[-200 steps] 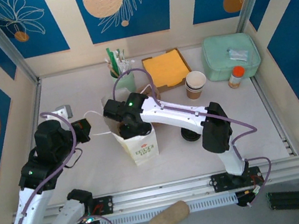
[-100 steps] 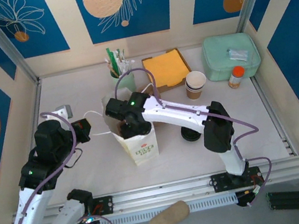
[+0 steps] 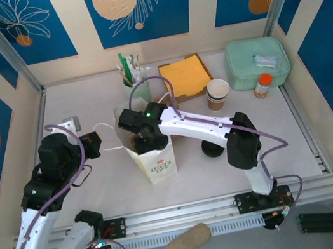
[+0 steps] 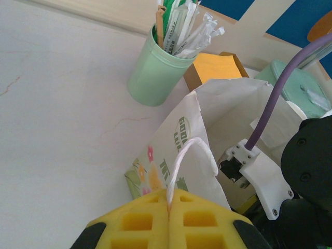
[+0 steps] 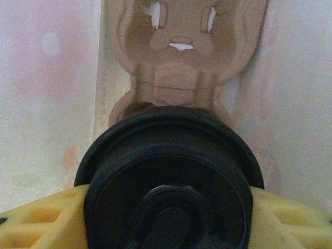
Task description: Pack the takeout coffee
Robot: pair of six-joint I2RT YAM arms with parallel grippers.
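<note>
On the near left of the desk [image 3: 118,197], the left pincer [image 4: 169,199] is pressed together on the white loop handle [image 4: 182,153] of a printed paper bag [image 3: 159,162]. It pulls that side taut so the bag's mouth gapes.

The right pincer [image 3: 144,137] reaches down into that mouth from the other side. Its yellow fingers [image 5: 36,218] are clamped around the takeout coffee [image 5: 168,171], and the cup's round black lid faces the wrist camera. The cup is inside the bag, held above a brown cardboard carrier [image 5: 181,57] on the bag's floor. Whether its base touches the carrier cannot be told.

The step in hand looks like seating the cup. To do it well, lower the cup straight and upright into a carrier well, and let go only once it rests firmly. The handle should be held taut so the bag wall does not fold inward.

Beyond the bag stand a green holder [image 4: 155,72] of straws and a stack of cups [image 3: 218,93].
</note>
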